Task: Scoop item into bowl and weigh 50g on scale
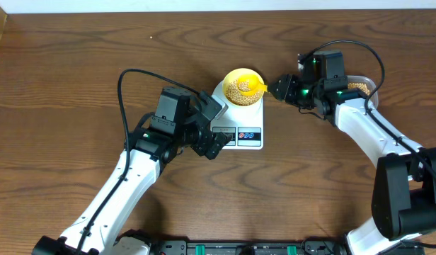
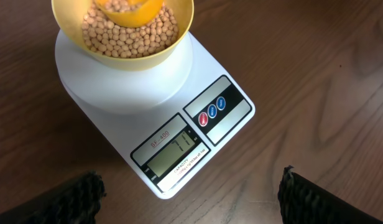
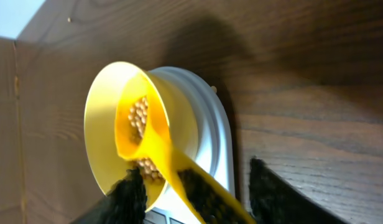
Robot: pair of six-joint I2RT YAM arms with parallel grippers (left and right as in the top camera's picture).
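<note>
Evidently the bowl [image 2: 142, 62] sits on the scale's [image 1: 239, 117] platform so that the beans [image 2: 129, 37] register as they land. The yellow scoop [image 3: 173, 162] lies tipped in the bowl, its handle reaching off the scale's right side. The right gripper [image 1: 279, 88] straddles that handle, though I cannot tell whether it has clamped. The left gripper [image 1: 216, 129], spread wide and empty, hovers at the scale's display end, probably so its camera can read the display.
</note>
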